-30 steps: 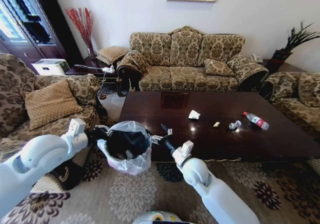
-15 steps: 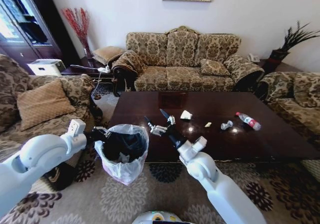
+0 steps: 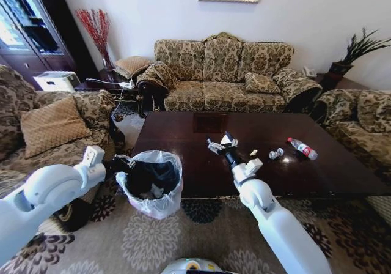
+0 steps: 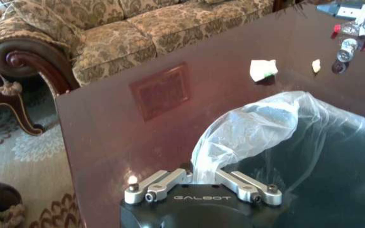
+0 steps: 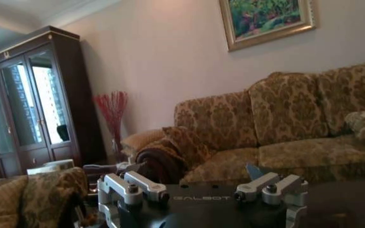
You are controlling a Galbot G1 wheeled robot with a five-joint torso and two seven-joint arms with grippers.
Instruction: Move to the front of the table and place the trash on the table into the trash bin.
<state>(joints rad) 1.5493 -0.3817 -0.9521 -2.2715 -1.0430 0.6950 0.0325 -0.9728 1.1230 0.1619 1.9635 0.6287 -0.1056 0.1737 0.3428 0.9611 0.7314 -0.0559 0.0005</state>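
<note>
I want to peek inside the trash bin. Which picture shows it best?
The head view: the whole trash bin shows there, with its dark inside, held at the rim by the left gripper. The left wrist view shows just its bag close up.

One table [image 3: 183, 164], one trash bin [image 3: 160, 203], one bottle [image 3: 302, 148], one paper wad [image 4: 262, 69]

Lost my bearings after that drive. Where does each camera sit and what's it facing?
Head: high, looking down at the table; both arms show, left gripper at the trash bin, right gripper open above the tabletop.
Left wrist: shut on the bin's bag, facing across the table.
Right wrist: level, facing the sofa.
Head and left wrist share the white paper wad.
</note>
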